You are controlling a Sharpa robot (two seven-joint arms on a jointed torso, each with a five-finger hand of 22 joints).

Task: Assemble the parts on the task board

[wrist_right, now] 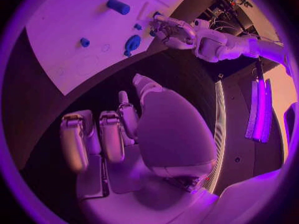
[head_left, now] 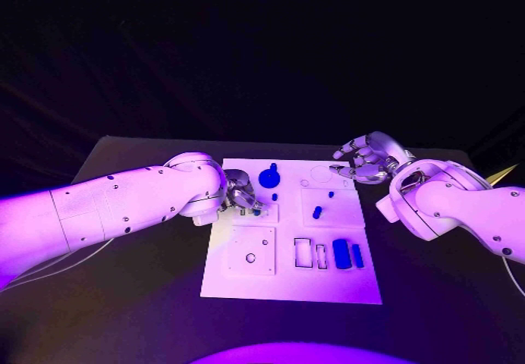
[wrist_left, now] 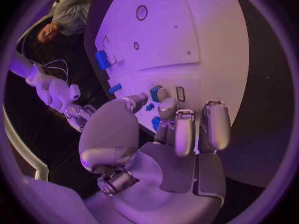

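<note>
Task board [head_left: 290, 284] sits mid-bench. Progress looks early-to-mid, my read. A blue round part [head_left: 269, 178] sits near the board's far edge, two small blue pegs [head_left: 316, 213] stand mid-board, two blue bars [head_left: 342, 254] lie near its right edge beside empty rectangular slots. Round holes on the near-left plate are unfilled.

Left hand [head_left: 240, 199] is at the board's left edge, fingers curled over small blue parts [wrist_left: 154, 93]; can't tell if it's pinching one. Right hand [head_left: 369, 159] hovers off the board's far right corner, fingers loosely curled, holding nothing.

Left: bars, remaining slots, holes.
</note>
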